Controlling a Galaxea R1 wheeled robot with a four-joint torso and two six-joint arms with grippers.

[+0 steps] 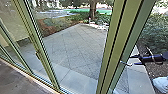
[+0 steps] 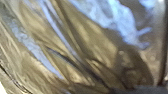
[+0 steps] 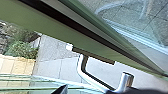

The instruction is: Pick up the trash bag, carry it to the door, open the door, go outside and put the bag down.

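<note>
Door [image 1: 113, 47] seems mid-opening: right gripper [image 1: 132, 60] apart by handle [image 1: 127, 64]; left gripper, I can't tell; next, swing needs bag [image 2: 100, 42] clear.

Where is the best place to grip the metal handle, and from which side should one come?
Probably the middle stretch of the handle, approached from the side facing away from the green frame. The bent bar stands off the frame, leaving a gap where one of the fingers could pass behind.
</note>
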